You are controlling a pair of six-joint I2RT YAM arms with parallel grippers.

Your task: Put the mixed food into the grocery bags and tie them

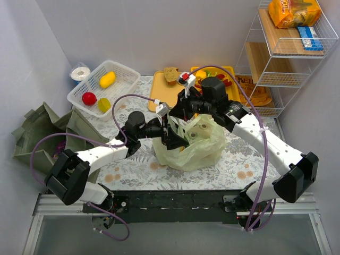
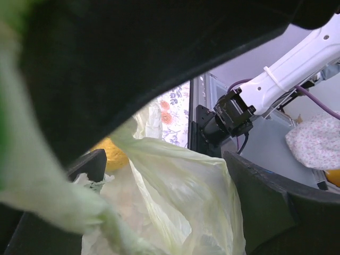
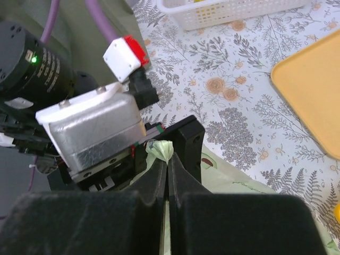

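The pale-green plastic bag (image 1: 199, 149) lies bulging at the table's middle, with a round brown piece showing through its film. My right gripper (image 1: 179, 112) hangs over its left end; in the right wrist view it (image 3: 168, 162) is shut on a twisted bag handle (image 3: 162, 150). My left gripper (image 1: 171, 137) is at the bag's left side; its fingers (image 2: 90, 166) stand wide apart with bag film (image 2: 186, 196) between them, and a yellow piece (image 2: 110, 155) shows beside the bag. The olive tote (image 1: 37, 133) lies far left. A bread bun (image 1: 170, 74) sits on a yellow tray (image 1: 158, 90).
A white slatted basket (image 1: 81, 90) at the back left holds yellow, red and green pieces. A second yellow tray (image 1: 228, 71) holds more toy food. A wire shelf (image 1: 281, 64) at the back right carries orange snack packets (image 1: 292, 11). The two arms cross closely over the bag.
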